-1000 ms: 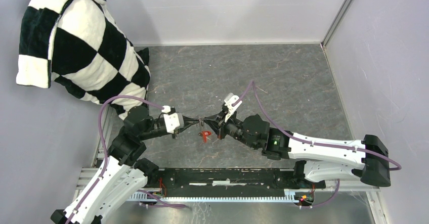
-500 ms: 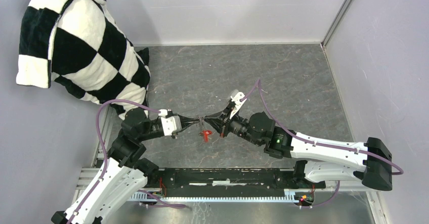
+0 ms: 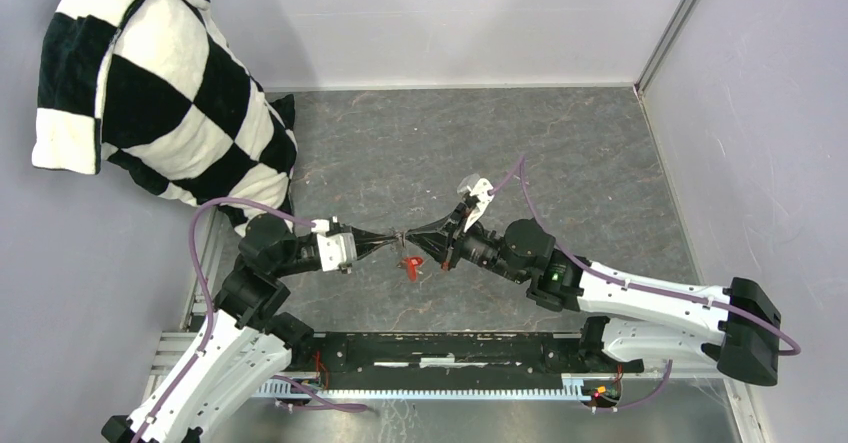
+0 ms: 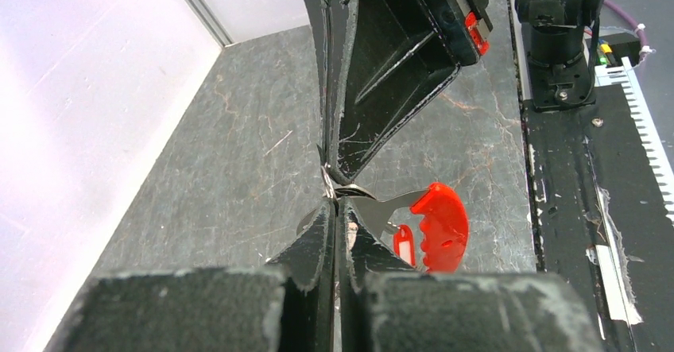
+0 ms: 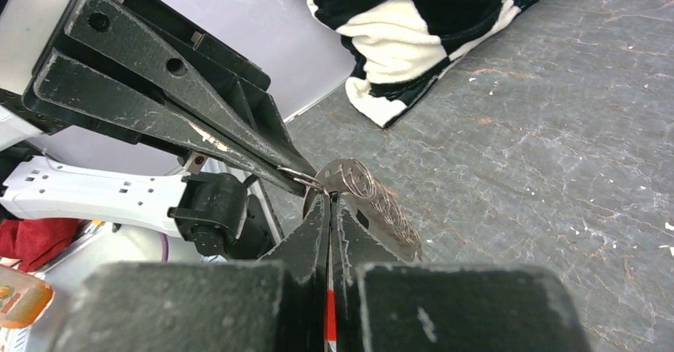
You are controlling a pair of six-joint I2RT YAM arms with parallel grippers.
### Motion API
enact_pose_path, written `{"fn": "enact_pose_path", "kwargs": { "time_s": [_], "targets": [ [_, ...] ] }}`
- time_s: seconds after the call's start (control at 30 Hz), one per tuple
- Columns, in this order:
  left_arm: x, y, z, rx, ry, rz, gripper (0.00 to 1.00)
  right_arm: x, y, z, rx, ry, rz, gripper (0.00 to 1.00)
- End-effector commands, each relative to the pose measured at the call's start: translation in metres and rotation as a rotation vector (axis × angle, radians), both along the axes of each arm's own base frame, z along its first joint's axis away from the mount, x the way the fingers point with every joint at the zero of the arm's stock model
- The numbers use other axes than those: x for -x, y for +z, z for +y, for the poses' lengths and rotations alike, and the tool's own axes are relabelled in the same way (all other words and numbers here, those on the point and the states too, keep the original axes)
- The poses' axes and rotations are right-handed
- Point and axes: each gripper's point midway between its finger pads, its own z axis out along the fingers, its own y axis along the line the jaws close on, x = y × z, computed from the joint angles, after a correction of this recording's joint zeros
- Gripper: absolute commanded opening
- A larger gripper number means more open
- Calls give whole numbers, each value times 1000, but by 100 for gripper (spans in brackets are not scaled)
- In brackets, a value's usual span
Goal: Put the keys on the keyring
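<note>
Both grippers meet tip to tip above the grey table. My left gripper [image 3: 394, 236] [image 4: 334, 203] is shut, with the thin silvery keyring [image 4: 350, 190] [image 5: 306, 179] pinched at its tips. My right gripper [image 3: 413, 238] [image 5: 327, 197] is shut too, and a flat silvery key blade [image 5: 389, 225] sticks out behind its tips with ring coils lying over it; that key's head is hidden. A red-headed key [image 4: 439, 225] and the smaller-looking red fob [image 4: 404, 246] dangle just below the tips as one red bundle [image 3: 410, 265]. How they attach is hidden.
A black-and-white checked cloth [image 3: 150, 93] [image 5: 429, 18] is heaped at the back left corner. Pale walls enclose the table on the left, back and right. The black mounting rail [image 3: 450, 348] [image 4: 572, 209] runs along the near edge.
The right arm's wrist and elbow have shifted to the right and turned a little. The meeting point of the tips has barely moved. The red bundle has drifted slightly right.
</note>
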Motion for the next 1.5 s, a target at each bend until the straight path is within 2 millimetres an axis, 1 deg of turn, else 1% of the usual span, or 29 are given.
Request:
{"fn": "enact_pose_path", "kwargs": {
  "time_s": [0.0, 0.03, 0.07, 0.1, 0.17, 0.23, 0.27, 0.33, 0.43, 0.5, 0.63, 0.73, 0.8, 0.9, 1.0, 1.13, 1.3, 1.47],
  "targets": [
    [17, 47, -3, 79, -93, -176, 2, -8, 6, -5, -26, -14, -15, 0],
    [18, 47, -4, 79, -99, -176, 2, -7, 9, -6, -28, -5, -25, 0],
    [19, 47, -4, 79, -105, -175, 2, -7, 11, -7, -28, 0, -39, 3],
    [20, 47, -4, 78, -107, -173, 2, -6, 14, -9, -29, -1, -53, 8],
    [22, 48, -4, 78, -116, -171, 2, -4, 23, -14, -36, 8, -94, 23],
    [24, 49, -4, 78, -129, -163, 2, -1, 30, -20, -35, 12, -135, 41],
    [25, 50, -5, 80, -135, -159, 2, 4, 32, -22, -30, 34, -158, 48],
    [27, 53, -6, 86, -146, -144, 2, 7, 33, -26, -7, 47, -191, 56],
    [30, 57, -7, 92, -168, -120, 2, 10, 39, -33, 37, 59, -240, 61],
    [32, 60, -9, 96, -184, -103, 2, 15, 47, -35, 56, 88, -285, 64],
    [35, 64, -10, 108, -197, -74, 2, 20, 56, -34, 111, 138, -344, 67],
    [37, 64, -11, 108, -213, -45, 2, 26, 71, -29, 108, 184, -402, 68],
    [38, 64, -12, 107, -226, -31, 2, 34, 80, -23, 100, 239, -449, 68],
    [43, 66, -12, 106, -255, -29, 2, 39, 90, -19, 105, 283, -531, 66],
    [45, 66, -13, 100, -268, -17, 2, 43, 93, -14, 129, 331, -574, 65],
    [47, 66, -13, 98, -279, -12, 2, 50, 84, -9, 163, 400, -589, 61],
    [49, 67, -13, 96, -290, -5, 2, 54, 78, -9, 178, 450, -602, 49],
    [50, 68, -13, 94, -299, 0, 2, 56, 81, -11, 157, 462, -610, 30]
  ]
}}
